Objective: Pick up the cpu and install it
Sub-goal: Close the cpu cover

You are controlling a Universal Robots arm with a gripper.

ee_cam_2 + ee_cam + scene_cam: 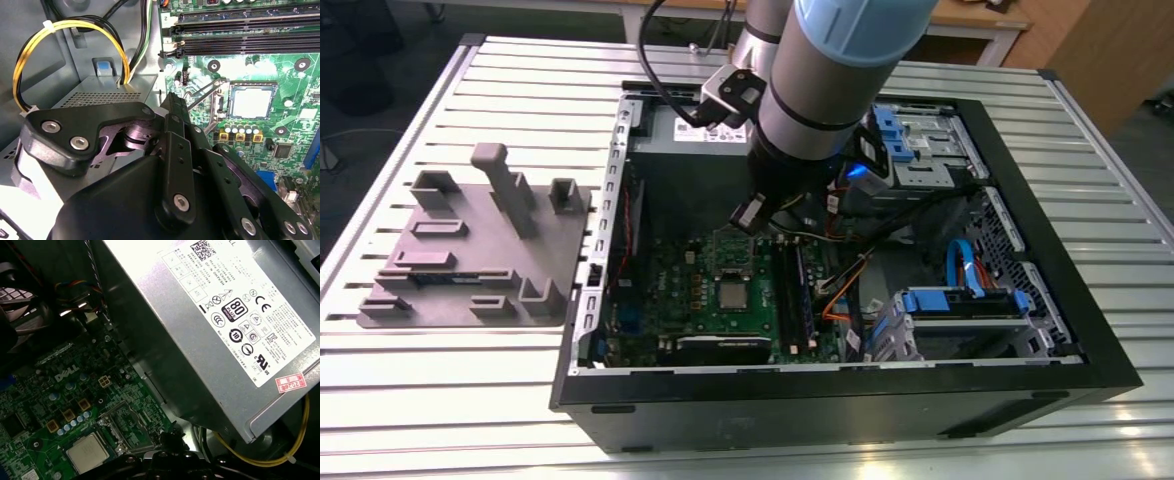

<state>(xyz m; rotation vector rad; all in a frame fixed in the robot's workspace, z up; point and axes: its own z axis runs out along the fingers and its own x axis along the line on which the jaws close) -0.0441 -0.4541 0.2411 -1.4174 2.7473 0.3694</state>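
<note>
Open computer case lies on its side on the slatted table, so the motherboard faces up and the arm can reach it from above. The cpu sits flat in its socket, dull silver top up, and it is also plain in both wrist views. The hand hangs low inside the case between the power supply and the socket. It is near the cpu but apart from it, nothing seen in its grip. It is clenched shut, though its own black body blocks the near part of the second wrist view. The thin metal lever beside the socket looks raised, so the chip is probably placed but not clamped; that is a judgement. Whether the cpu is fully bedded is too fine to make out. A yellow cable loops clear of the work. A grey parts holder rests on the table beside the case.
</note>
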